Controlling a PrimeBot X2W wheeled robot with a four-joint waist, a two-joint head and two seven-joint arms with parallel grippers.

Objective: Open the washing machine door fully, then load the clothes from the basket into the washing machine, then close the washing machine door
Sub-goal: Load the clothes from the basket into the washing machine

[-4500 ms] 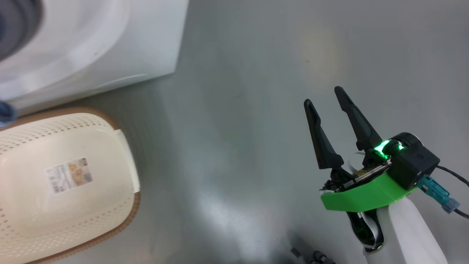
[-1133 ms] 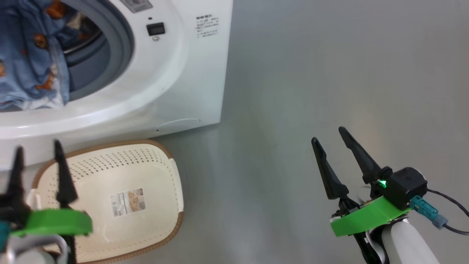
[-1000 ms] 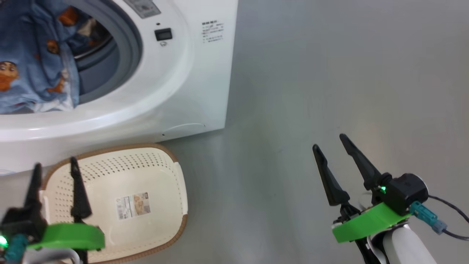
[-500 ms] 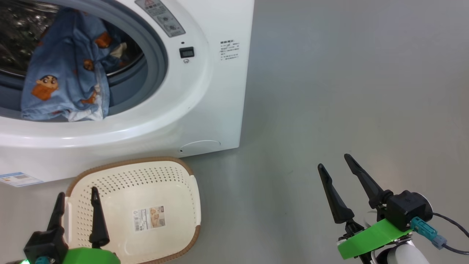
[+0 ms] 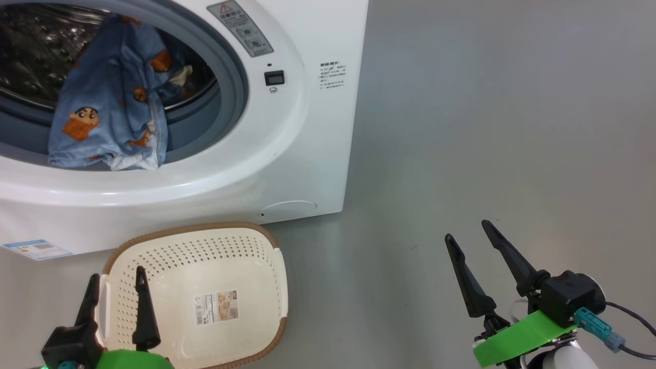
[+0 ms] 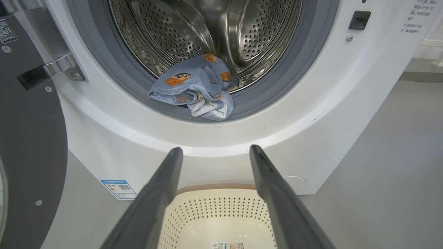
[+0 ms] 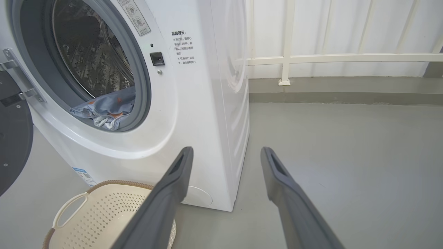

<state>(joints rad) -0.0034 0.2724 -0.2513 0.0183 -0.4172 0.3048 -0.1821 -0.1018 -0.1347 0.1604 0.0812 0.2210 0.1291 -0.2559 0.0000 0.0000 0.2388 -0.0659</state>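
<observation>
Clothes (image 5: 102, 118) untouched; L hand (image 5: 117, 273), R hand (image 5: 467, 230) splayed

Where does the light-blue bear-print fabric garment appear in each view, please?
Head view: light-blue bear-print fabric garment, upper left, hanging over the grey rubber gasket.
Left wrist view: top centre.
Right wrist view: left of centre.
Shared landmark: small black rectangular latch slot, right of it.

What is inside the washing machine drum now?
The clothes, blue with orange prints, lie bunched at the front of the drum, draped over the grey gasket. Anything beneath that heap is covered.
</observation>
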